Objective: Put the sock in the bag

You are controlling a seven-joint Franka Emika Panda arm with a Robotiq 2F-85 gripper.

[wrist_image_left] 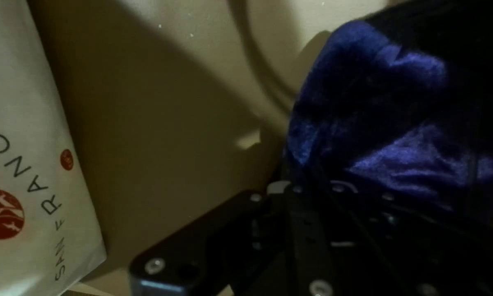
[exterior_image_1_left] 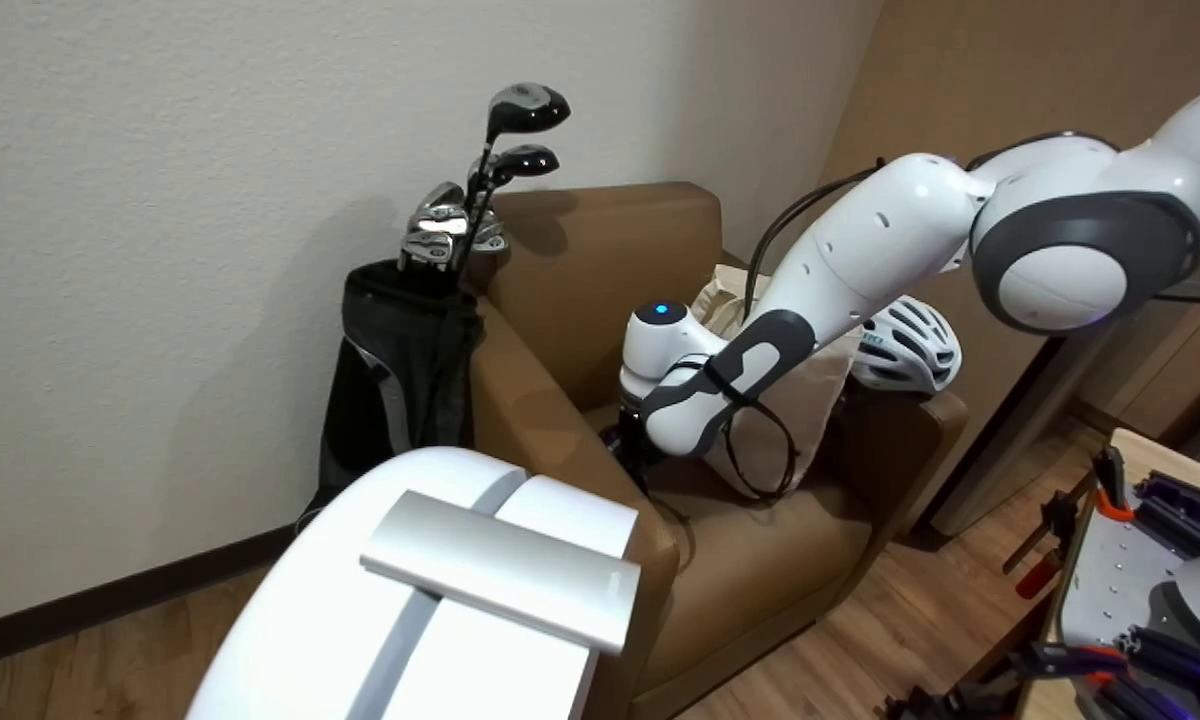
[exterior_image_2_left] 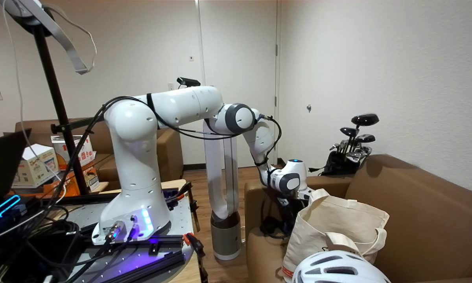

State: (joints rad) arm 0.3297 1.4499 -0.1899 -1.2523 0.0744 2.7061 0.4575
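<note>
The gripper has its fingers together, pinching the dark-blue sock, which bulges past their tips over the brown armchair. There too, apart from the sock, sits the cream tote bag, with the white helmet beyond.

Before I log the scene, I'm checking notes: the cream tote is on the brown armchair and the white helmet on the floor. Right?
Not quite: in an exterior view, the white helmet sits on an armrest of the brown armchair. The cream tote is on that armchair.
</note>
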